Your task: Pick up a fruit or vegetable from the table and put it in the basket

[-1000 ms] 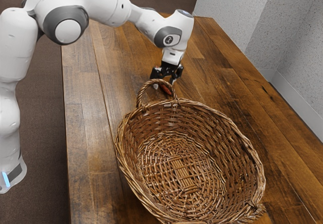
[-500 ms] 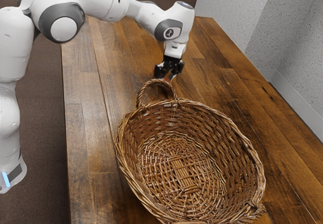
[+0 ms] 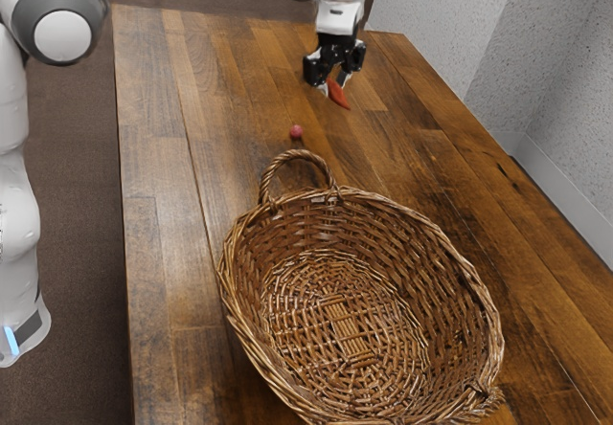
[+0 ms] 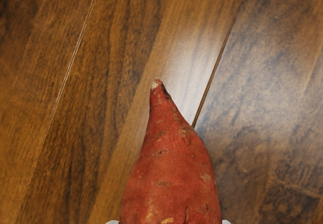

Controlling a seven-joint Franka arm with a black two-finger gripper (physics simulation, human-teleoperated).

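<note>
the basket (image 3: 316, 219) lay on the camera's side of the gripper (image 3: 333, 83) in the exterior view, well apart from it and lower, its center offset a little toward that view's right. the nearest handle (image 3: 287, 155) arched upright at the rim facing the gripper, between the gripper and the basket's opening. required travel, as judged: toward the camera, over the handle, then down into the opening.

the sweet potato (image 3: 338, 95) was the load. the gripper was closed on it, one finger against each side, and it was held clear of the desk (image 3: 158, 253). its long axis slanted downward; the tapered end projected out past the fingertips, toward the exterior view's right and the camera. the thicker part sat nearer the fingers.

a small pinkish-red round thing (image 3: 296, 132) rested on the desk just beyond the handle, outside the basket.

status, as judged: pick complete, transfer and release outstanding. caution: the projecting tip could have struck the handle or rim if carried low; release was to be made only with the whole sweet potato inside the rim.
</note>
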